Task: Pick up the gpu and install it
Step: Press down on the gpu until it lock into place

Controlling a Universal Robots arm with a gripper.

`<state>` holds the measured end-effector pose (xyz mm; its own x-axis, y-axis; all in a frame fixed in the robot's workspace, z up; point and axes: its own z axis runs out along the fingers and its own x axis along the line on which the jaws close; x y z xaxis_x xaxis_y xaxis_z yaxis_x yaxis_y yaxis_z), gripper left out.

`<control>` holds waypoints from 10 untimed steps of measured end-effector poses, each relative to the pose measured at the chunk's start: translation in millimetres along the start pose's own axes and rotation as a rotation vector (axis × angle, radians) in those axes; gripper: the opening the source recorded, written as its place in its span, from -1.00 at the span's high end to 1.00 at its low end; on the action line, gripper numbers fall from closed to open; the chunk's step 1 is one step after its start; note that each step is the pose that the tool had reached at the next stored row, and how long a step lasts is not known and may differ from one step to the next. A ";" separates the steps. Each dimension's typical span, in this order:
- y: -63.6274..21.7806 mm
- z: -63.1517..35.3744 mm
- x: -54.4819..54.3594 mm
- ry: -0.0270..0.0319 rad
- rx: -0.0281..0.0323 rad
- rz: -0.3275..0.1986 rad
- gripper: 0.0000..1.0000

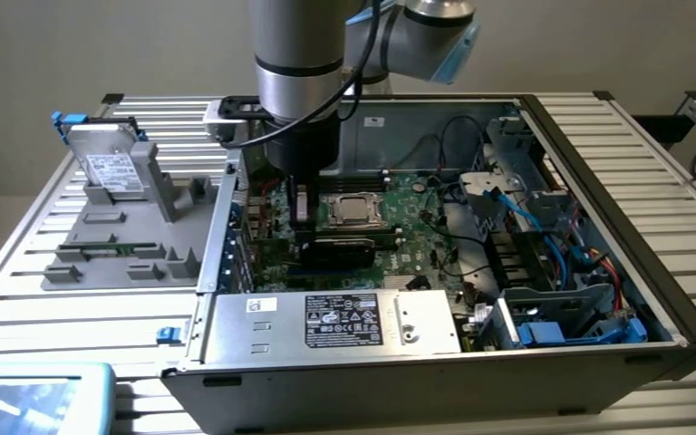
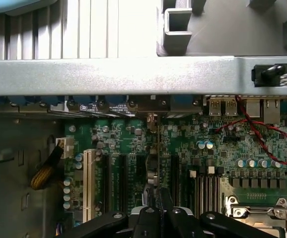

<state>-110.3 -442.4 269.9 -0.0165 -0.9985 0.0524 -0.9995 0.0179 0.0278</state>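
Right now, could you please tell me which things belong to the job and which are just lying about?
Job: gpu, shut in the pincer over the motherboard; case.
Lying about: hard drive; memory stick; grey tray.

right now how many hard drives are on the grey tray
1: the hard drive, silver with a white label, leans at the far end of the grey tray, on the exterior view's left. Others may be hidden.
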 end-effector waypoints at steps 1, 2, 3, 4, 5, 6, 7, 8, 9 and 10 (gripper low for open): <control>0.0 0.1 0.0 -0.0001 -0.0001 0.002 0.76; 0.0 0.2 0.0 -0.0002 -0.0002 0.004 0.76; 0.1 0.2 0.0 -0.0003 -0.0003 0.006 0.76; 0.1 0.2 0.0 -0.0003 -0.0004 0.008 0.76; 0.1 0.2 0.0 -0.0003 -0.0005 0.010 0.76; 0.2 -0.4 0.0 -0.0008 -0.0005 0.011 0.76; -0.1 -2.8 0.0 -0.0016 -0.0001 0.012 0.76; -0.3 -7.1 0.3 -0.0008 -0.0005 0.013 0.76; -0.9 -11.7 0.6 -0.0005 -0.0006 0.014 0.76; -1.5 -15.8 0.9 -0.0008 -0.0005 0.014 0.76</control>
<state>-108.4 -442.5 285.6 -0.0308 -0.9982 0.0520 -0.9991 0.0322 0.0275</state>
